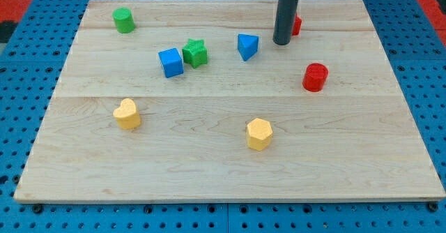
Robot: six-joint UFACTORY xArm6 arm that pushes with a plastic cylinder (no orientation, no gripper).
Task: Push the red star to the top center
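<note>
The red star (297,25) sits near the view's top, right of centre, mostly hidden behind my dark rod; only its right edge shows. My tip (281,42) rests on the board just left of and below the star, touching or nearly touching it. A blue triangular block (247,46) lies a short way to the left of the tip.
A red cylinder (315,77) stands below and right of the tip. A green star (196,52) and a blue cube (171,62) sit together left of centre. A green cylinder (124,20) is at top left. A yellow heart (127,114) and a yellow hexagon (258,133) lie lower down.
</note>
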